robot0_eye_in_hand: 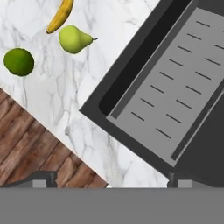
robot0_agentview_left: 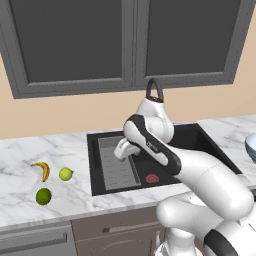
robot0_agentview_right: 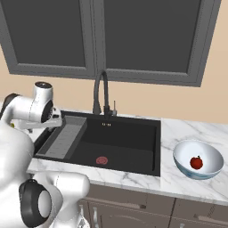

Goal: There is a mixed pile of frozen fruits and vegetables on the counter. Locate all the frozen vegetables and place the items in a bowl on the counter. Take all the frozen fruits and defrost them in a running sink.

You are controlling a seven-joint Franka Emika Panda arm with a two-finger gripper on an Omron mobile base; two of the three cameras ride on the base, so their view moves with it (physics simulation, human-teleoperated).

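On the white marble counter point(robot0_agentview_left: 20, 210) left of the sink lie a yellow banana point(robot0_agentview_left: 42, 170) point(robot0_eye_in_hand: 60, 16), a yellow-green pear and a dark green ball point(robot0_agentview_left: 43, 196) point(robot0_eye_in_hand: 19, 61). The red round piece point(robot0_agentview_right: 196, 162) rests inside the pale bowl point(robot0_agentview_right: 209, 156) on the counter right of the sink. My gripper point(robot0_eye_in_hand: 111, 181) hangs open and empty above the sink's left edge, over the grey ribbed tray point(robot0_eye_in_hand: 175, 100). It is apart from all three pieces, which show at the upper left of the hand view. The black sink point(robot0_agentview_left: 205, 140) point(robot0_agentview_right: 129, 138) has a reddish drain point(robot0_agentview_left: 152, 178).
A tall black arched faucet point(robot0_agentview_right: 99, 91) stands behind the basin; I see no water running from it. Dark wall cabinets point(robot0_agentview_left: 75, 45) hang above. The counter's front edge drops to a wooden floor point(robot0_eye_in_hand: 35, 148). Bare marble lies around the three pieces.
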